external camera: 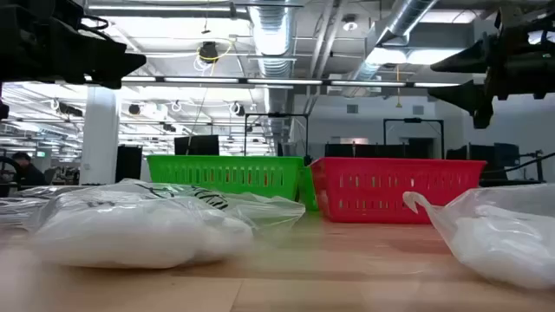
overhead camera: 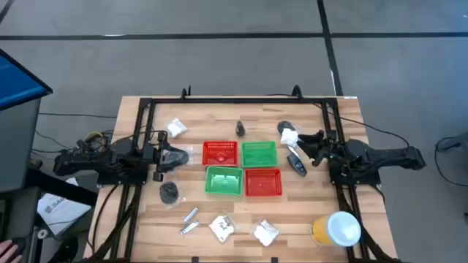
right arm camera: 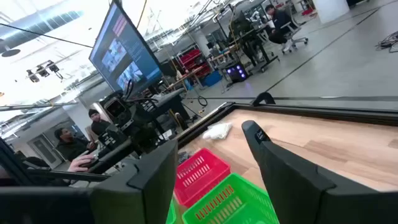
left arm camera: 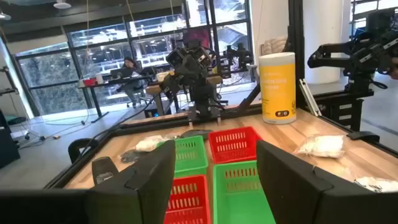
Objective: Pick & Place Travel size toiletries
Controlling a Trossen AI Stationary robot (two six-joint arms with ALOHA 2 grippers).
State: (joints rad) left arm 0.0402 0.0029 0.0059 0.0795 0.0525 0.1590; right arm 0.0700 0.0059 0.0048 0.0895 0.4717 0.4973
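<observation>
- The table (overhead camera: 307, 212) is pale wood with visible grain, matt.
- The red baskets (overhead camera: 219, 153) and green baskets (overhead camera: 224, 182) are plastic mesh, slightly glossy.
- The white packets (external camera: 139, 227) are wrapped in clear, crinkly, shiny film.
- The thin tubes (overhead camera: 190, 220) look like silvery metal.
- The yellow tub (left arm camera: 277, 87) is smooth plastic with a white lid.

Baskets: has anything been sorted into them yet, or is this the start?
Looks like the start. All four baskets look empty. Nothing is in hand: left gripper and right gripper are open, beside the baskets. The packets, tubes and coil lie on the table.
</observation>
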